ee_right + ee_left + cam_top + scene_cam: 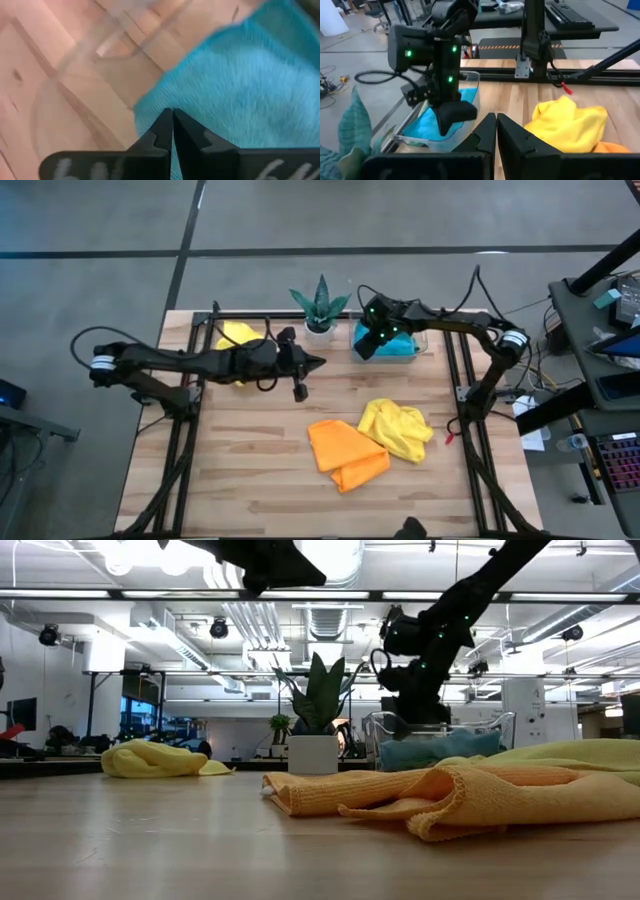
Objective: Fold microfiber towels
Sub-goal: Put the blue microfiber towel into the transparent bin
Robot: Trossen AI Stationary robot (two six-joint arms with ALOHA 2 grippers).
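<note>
Working from the biggest thing down: the wooden table [250, 480] carries my whole job, and most of the towels on it are not yet folded. The orange towel [345, 450] lies roughly doubled near the middle, touching the crumpled yellow towel [398, 428] on its right-arm side. A second yellow towel [238, 335] sits bunched at the far edge, beside my left arm. The sky blue towel [400, 348] lies in the clear plastic tray [470, 80], next to the potted plant [320, 305].

The step in hand, as I judge it, is at the tray with the blue towel. My right gripper [368, 345] is down over the tray's near end, its fingers closed tip to tip; my wrist view shows them pressed to the blue cloth's edge, but I cannot tell whether any fabric is pinched between them. My left gripper [315, 363] hovers above the table between the plant and the orange towel, its fingers pressed together on nothing.

Next I would need a sure grip on a blue corner and a clean lift over the tray wall, without dragging the tray or nudging the plant.
</note>
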